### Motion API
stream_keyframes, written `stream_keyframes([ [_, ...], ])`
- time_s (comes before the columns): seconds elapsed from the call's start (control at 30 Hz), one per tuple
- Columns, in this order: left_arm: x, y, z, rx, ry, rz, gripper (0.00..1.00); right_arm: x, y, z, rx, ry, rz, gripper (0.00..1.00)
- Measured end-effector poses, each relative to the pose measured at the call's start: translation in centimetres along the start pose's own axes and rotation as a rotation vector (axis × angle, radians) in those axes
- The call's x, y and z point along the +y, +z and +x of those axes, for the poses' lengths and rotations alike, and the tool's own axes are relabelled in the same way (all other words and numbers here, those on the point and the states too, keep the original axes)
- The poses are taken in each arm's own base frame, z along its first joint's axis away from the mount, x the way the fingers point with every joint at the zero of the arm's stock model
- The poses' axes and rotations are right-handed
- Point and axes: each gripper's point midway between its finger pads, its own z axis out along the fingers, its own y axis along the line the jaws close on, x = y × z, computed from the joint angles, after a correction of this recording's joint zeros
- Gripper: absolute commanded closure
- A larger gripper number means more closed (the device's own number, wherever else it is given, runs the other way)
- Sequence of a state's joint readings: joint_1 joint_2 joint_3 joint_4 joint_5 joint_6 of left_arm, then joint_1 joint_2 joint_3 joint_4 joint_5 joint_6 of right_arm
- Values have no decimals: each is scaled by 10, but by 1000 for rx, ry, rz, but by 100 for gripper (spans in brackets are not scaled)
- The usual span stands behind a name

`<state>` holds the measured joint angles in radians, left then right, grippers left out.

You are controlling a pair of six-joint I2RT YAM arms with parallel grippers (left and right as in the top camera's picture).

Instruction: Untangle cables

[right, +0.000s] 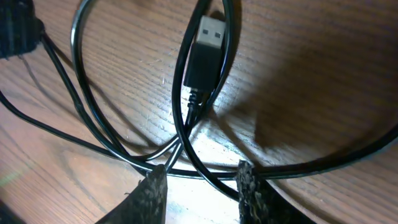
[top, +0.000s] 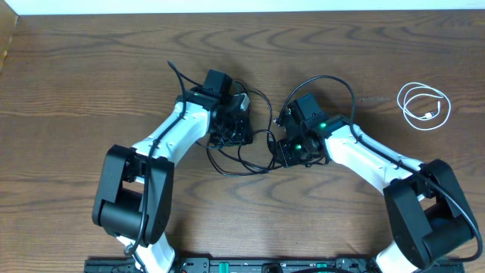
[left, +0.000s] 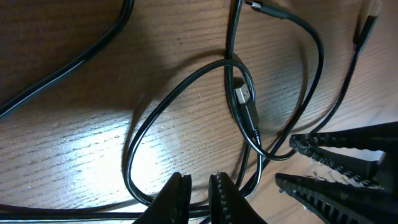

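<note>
1. Check the separation. The white cable [top: 424, 106] lies coiled in its own loops at the right side of the worktop [top: 76, 76], well apart from the black cable [top: 246, 155] and touching nothing else. Judge this part of the task as done.

2. Check the black cable. It lies in the middle of the worktop between the two arms, in loose loops that cross one another. In the right wrist view its USB plug [right: 202, 46] rests inside one loop with several strands passing beside and under it. Judge this part as not yet done: the loops have to be drawn apart and the plug end freed from them.

3. Check the left pincer [left: 199, 186]. Its fingers stand narrow, with only a slit between them, right at a strand of the black cable. You cannot tell from these views whether the strand is clamped.

4. Check the right pincer [right: 199, 180]. Its fingers stand moderately apart, low over the worktop, with two or three black strands running across the gap. Nothing is clamped here
</note>
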<state>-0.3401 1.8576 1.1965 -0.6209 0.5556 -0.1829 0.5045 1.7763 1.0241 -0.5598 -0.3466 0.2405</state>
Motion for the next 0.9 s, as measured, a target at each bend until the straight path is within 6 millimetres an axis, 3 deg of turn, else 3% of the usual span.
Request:
stream_keyframes([
  [0.3, 1, 0, 0, -1, 3, -12, 83, -14, 8, 3, 44, 64, -75, 67],
  [0.6, 1, 1, 0, -1, 3, -12, 83, 5, 6, 23, 130, 15, -187, 75],
  [0.9, 1, 1, 0, -1, 3, -12, 83, 14, 7, 29, 147, -46, -214, 81],
])
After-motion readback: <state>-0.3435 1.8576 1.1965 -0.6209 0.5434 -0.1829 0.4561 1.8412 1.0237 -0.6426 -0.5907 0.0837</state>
